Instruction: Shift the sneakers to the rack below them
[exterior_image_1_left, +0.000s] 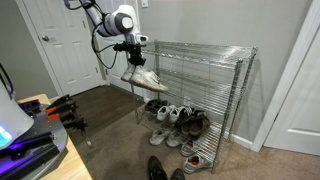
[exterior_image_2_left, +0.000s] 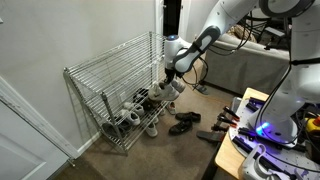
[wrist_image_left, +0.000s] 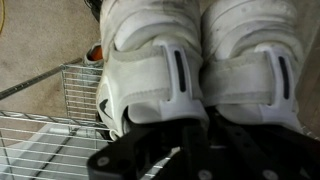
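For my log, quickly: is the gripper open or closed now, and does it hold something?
The gripper is closed, holding the sneakers.

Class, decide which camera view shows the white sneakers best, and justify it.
The wrist view: the sneakers fill it, close and detailed. In both exterior views the sneakers are small, hanging from the pincer.

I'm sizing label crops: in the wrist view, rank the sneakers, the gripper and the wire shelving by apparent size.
1. sneakers, filling most of the frame.
2-3. gripper and wire shelving: similar visible areas, both cropped by the edges, so I won't rank them.
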